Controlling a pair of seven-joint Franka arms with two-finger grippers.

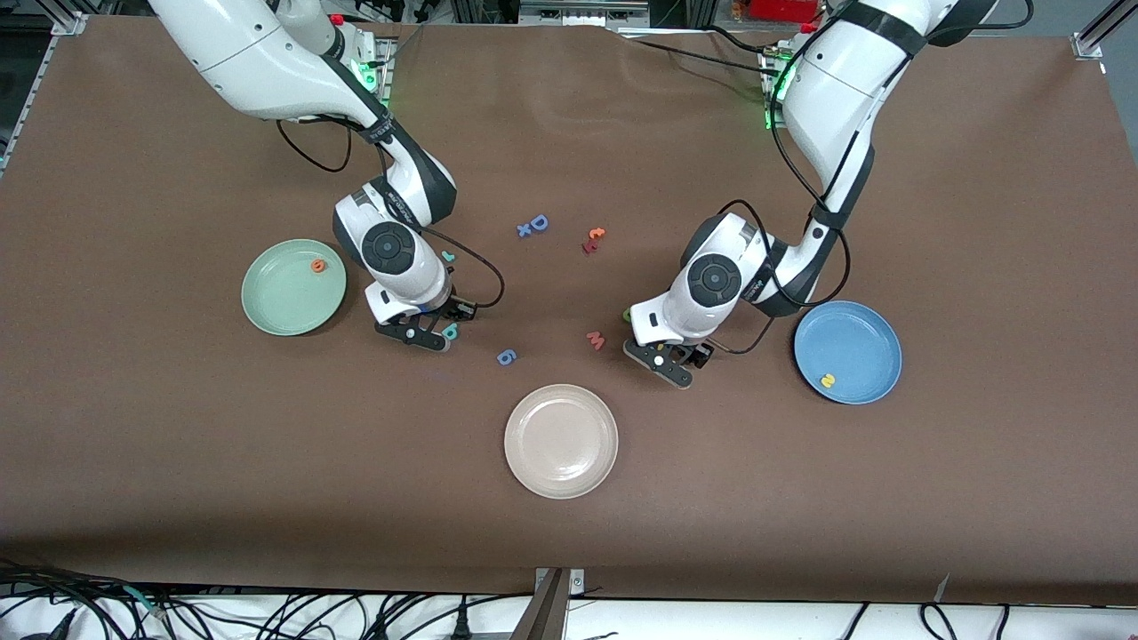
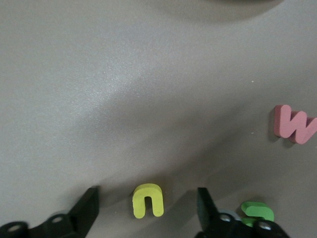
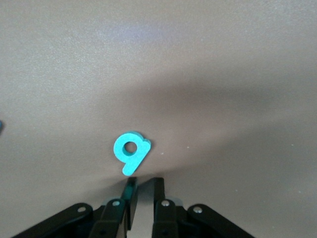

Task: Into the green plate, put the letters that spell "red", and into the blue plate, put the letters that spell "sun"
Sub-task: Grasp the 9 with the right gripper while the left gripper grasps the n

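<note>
Two claws sit low on my brown counter. My left claw (image 2: pixel 147 208) stands open astride the yellow foam "u" (image 2: pixel 148 200), green foam piece just beside; only the wrist view shows both. My right claw (image 3: pixel 143 196) is slightly open, empty, teal foam "d" (image 3: pixel 131 150) just ahead. Orange "e" (image 1: pixel 317 266) lies in the mint-green plate (image 1: pixel 284 307), yellow "s" (image 1: pixel 828 380) in the blue plate (image 1: pixel 858 338).

We see two arms in glossy white shells with black bands at the joints. Each wrist carries a round dark grey cap with a small hub at its centre. Thin black cables loop from forearm to wrist on both. Green lights glow near each base, with a red button beside them. The left gripper (image 1: pixel 669 364) and the right gripper (image 1: pixel 427 335) are black, with silver screws in the finger mounts.
</note>
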